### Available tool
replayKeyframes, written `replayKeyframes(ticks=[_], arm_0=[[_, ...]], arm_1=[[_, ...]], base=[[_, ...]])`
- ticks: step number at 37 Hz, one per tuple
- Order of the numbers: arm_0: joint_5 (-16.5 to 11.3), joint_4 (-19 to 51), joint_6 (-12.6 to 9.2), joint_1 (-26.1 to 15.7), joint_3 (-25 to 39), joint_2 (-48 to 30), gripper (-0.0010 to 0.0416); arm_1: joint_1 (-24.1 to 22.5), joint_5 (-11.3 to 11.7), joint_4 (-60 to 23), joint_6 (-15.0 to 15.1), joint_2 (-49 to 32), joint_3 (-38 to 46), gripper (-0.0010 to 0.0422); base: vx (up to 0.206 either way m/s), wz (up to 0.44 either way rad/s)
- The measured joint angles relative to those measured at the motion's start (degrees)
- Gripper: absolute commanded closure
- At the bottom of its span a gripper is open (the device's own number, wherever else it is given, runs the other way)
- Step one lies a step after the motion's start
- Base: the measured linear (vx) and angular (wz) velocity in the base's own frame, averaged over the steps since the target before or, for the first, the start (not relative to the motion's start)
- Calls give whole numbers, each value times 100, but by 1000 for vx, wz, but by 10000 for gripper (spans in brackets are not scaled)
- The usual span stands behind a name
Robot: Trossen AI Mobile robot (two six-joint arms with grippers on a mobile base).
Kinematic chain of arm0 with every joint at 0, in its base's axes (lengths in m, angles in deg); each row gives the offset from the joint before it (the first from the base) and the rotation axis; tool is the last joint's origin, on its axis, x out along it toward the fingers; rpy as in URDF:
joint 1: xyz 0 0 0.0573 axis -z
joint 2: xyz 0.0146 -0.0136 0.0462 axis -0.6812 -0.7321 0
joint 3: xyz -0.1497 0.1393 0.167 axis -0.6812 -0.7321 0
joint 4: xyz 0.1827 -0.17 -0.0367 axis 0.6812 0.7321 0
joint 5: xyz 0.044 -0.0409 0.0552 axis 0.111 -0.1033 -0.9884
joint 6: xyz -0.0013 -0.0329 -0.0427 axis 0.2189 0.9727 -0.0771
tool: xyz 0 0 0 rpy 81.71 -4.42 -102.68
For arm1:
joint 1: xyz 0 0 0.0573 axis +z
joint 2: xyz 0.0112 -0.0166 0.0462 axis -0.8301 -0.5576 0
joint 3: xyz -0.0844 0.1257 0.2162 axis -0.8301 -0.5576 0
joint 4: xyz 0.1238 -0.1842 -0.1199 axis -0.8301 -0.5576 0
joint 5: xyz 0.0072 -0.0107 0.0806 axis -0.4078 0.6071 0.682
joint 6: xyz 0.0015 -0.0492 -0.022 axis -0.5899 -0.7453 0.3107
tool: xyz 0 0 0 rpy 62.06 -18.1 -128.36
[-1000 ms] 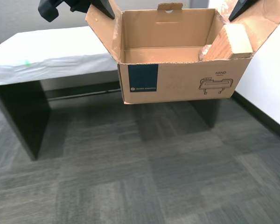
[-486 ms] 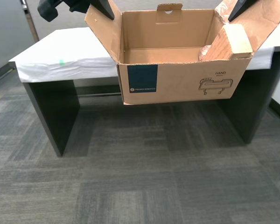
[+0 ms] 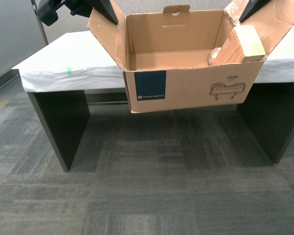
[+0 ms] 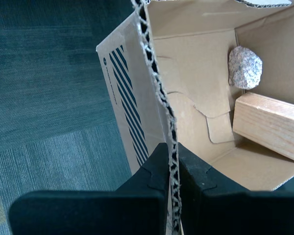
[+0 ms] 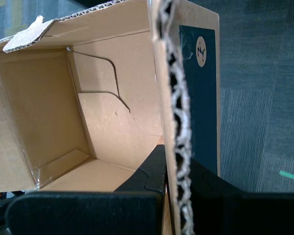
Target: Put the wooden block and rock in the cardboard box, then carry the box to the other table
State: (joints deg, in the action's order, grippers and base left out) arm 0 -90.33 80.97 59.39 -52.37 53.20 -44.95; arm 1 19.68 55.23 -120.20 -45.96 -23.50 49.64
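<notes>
The cardboard box (image 3: pixel 186 88) hangs in the air above the carpet, held by both side flaps, just in front of the other table (image 3: pixel 63 56). Inside it, the wooden block (image 3: pixel 240 46) leans against the wall at the exterior view's right, with the rock (image 3: pixel 215 53) beside it. My second gripper (image 4: pixel 170 152) is shut on the flap at the exterior view's left (image 3: pixel 102 11); its wrist view shows the rock (image 4: pixel 245 67) and the block (image 4: pixel 272 126) across the box. My first gripper (image 5: pixel 176 152) is shut on the opposite flap (image 3: pixel 252 10).
The table's white wrinkled sheet carries a green tape mark (image 3: pixel 68 70). Dark panel legs (image 3: pixel 59 125) (image 3: pixel 277 120) stand under it, with a crossbar between. Grey carpet tiles (image 3: pixel 147 186) cover the floor. A grey wall panel (image 3: pixel 10 39) is at the exterior view's left.
The camera has moved: the table has shifted toward the exterior view's right and both its legs now show. The box keeps its place in the view, still held by both grippers.
</notes>
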Motion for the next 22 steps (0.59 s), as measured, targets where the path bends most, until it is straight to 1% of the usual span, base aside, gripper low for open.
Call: replayKeyframes(ticks=[6,22], arm_0=[[0,2,2,2,0,0,406],[0,-4,2,0,0,0,406]], arm_1=[[0,-138,-44,-170,0,-2,413],[0,-142,-31,-186,2,-2,413]], base=[[177,-48],[177,-45]])
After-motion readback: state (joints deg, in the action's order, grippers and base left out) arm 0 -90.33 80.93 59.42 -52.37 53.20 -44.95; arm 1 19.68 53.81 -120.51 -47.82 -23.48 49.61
